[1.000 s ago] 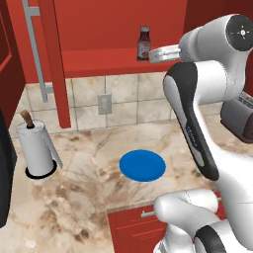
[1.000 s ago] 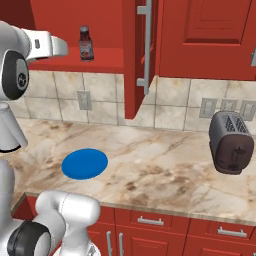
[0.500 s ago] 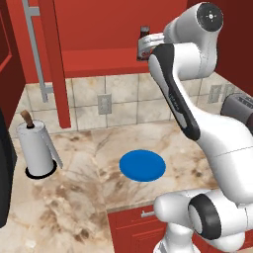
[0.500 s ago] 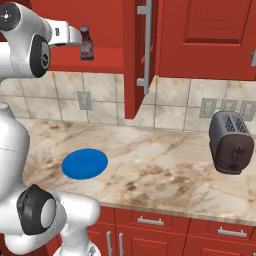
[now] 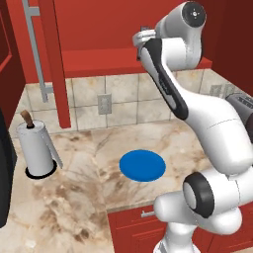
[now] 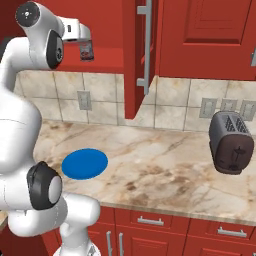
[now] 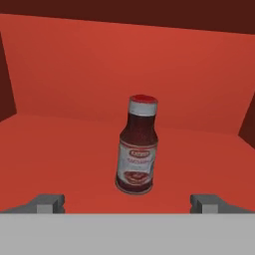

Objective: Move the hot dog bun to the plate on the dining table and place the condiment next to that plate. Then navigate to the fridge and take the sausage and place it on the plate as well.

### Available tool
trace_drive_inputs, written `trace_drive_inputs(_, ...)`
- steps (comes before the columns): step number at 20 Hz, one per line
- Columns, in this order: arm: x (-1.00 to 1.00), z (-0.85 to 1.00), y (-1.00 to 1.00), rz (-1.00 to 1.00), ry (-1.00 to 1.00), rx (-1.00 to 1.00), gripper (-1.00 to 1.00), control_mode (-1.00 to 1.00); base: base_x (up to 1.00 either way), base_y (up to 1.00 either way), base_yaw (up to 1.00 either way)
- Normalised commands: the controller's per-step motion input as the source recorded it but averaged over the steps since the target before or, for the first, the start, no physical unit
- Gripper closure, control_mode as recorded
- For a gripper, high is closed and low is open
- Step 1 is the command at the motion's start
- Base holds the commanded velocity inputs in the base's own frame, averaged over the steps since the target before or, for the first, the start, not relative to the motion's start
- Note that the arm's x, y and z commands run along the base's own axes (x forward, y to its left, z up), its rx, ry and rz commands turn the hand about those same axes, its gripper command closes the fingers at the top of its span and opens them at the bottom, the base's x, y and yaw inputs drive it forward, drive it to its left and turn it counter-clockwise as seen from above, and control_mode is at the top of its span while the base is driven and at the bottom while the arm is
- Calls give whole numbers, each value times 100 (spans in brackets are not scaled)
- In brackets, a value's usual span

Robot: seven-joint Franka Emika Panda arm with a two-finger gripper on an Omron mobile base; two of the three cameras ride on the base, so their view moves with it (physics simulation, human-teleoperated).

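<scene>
You have one condiment [image 7: 137, 145] bottle, standing upright on the red cabinet shelf [image 7: 60, 149], roughly mid-shelf with bare floor on both sides and the back wall behind it. Below sit one blue plate [image 5: 142, 165], one paper towel roll [image 5: 35, 148] and one toaster [image 6: 231, 142], all well apart on the marble surface [image 6: 165, 170]. Your hand [image 7: 127, 201] is spread wide, fingertips [image 7: 47, 203] short of the bottle without touching it. An open cabinet door [image 6: 142, 50] hangs to the right of the hand. Compared with a second ago, the arm has swung in and the hand now faces the bottle
</scene>
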Motion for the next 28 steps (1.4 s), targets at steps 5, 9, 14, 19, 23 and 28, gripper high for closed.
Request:
trace_drive_inputs(5,66,0,0,0,0,0,-100,-100,0,0,0)
trace_drive_inputs(9,54,-1,0,0,0,0,-100,-100,0,0,0)
trace_drive_inputs(14,49,-5,0,-1,1,0,-100,-100,0,0,0)
trace_drive_inputs(19,25,-6,0,-1,1,0,-100,-100,0,0,0)
trace_drive_inputs(23,13,-10,0,0,0,0,-100,-100,0,0,0)
trace_drive_inputs(28,24,-21,0,-1,1,2,-100,-100,0,0,0)
